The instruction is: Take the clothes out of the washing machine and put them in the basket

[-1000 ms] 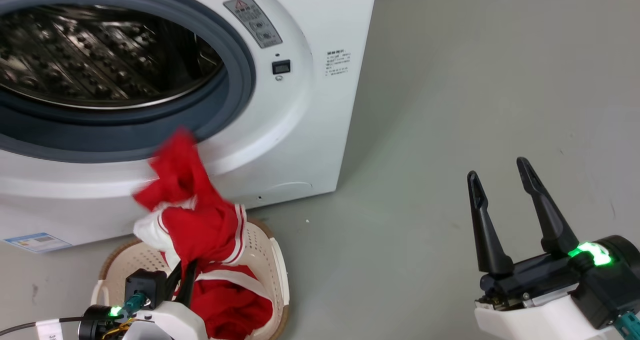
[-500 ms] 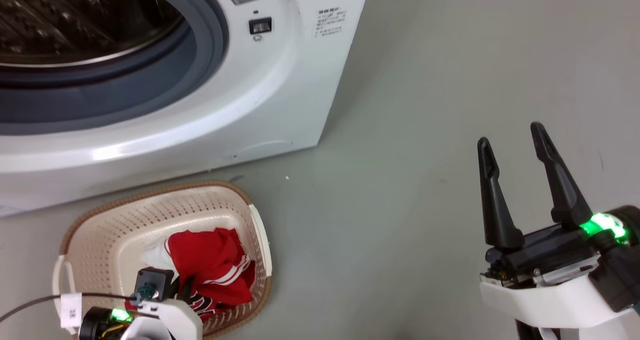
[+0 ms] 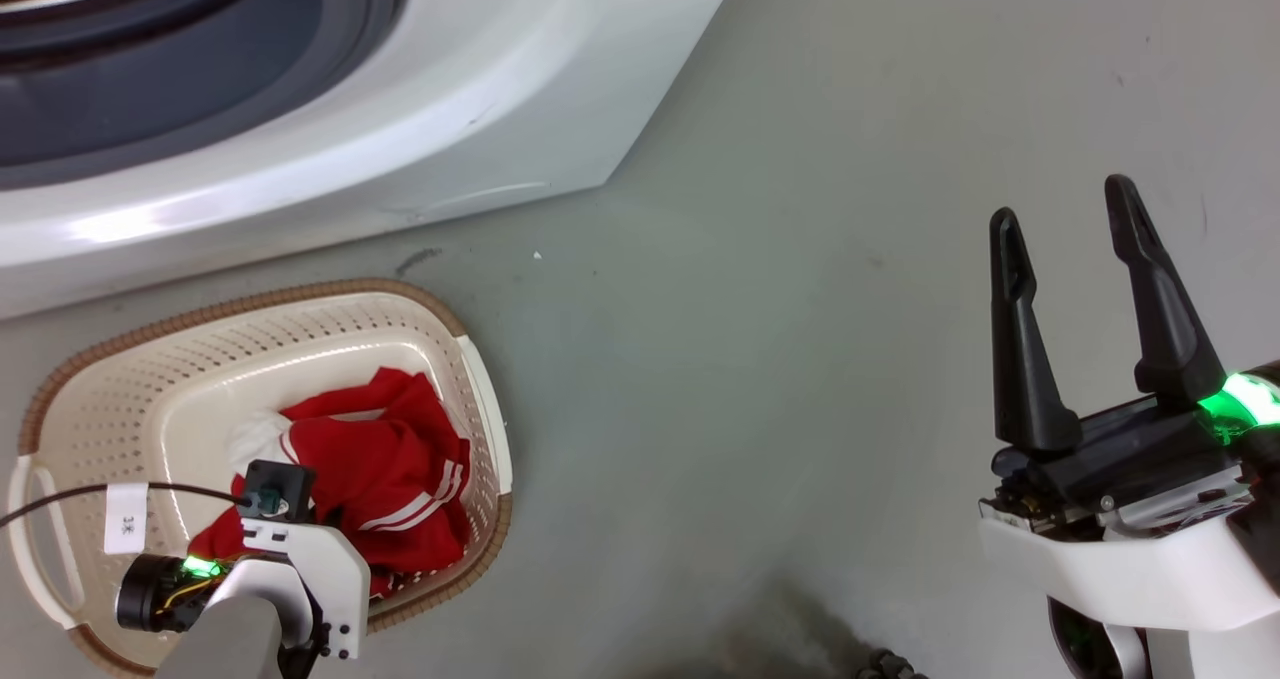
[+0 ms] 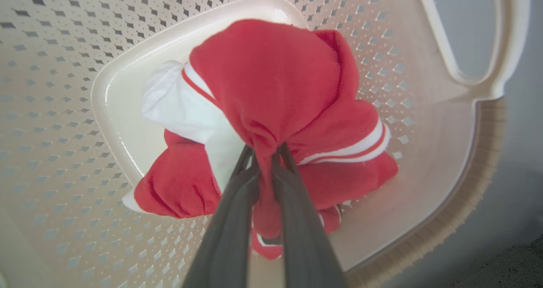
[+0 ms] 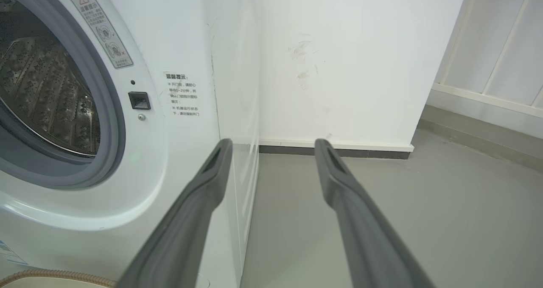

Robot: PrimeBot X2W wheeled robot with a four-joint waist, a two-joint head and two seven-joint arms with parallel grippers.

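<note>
Down at eight o'clock in the head view, the basket (image 3: 300, 294) is sitting on the floor (image 3: 760, 379) just in front of the washing machine (image 3: 420, 119). The clothes (image 3: 380, 459) are lying bunched inside it, crowding toward its three o'clock wall. The left claw (image 4: 265, 152) is gripping a fold of the red cloth, its fingers (image 4: 237, 203) pinched almost together around it. This looks to me like the letting-go step. Since the bundle seems to be resting on the basket bottom, the claw should be spreading wide first and only then rising straight up, so no fold is snagging and trailing over the rim. Staying off the perforated wall would help too. Over at four o'clock the right claw (image 3: 1062, 202) is hanging well apart from the basket, jaws spread and nothing between them. The left wrist view is making that pinch on the fold plain, whereas in the head view the arm's pale wrist (image 3: 300, 569) is covering it. The right wrist view is looking through the porthole at the steel drum (image 5: 46, 101), which the head view is cutting to a sliver at eleven o'clock. The stretch of drum I can see is carrying no red, though the rest is running out of frame, so I cannot tell whether it is empty.
</note>
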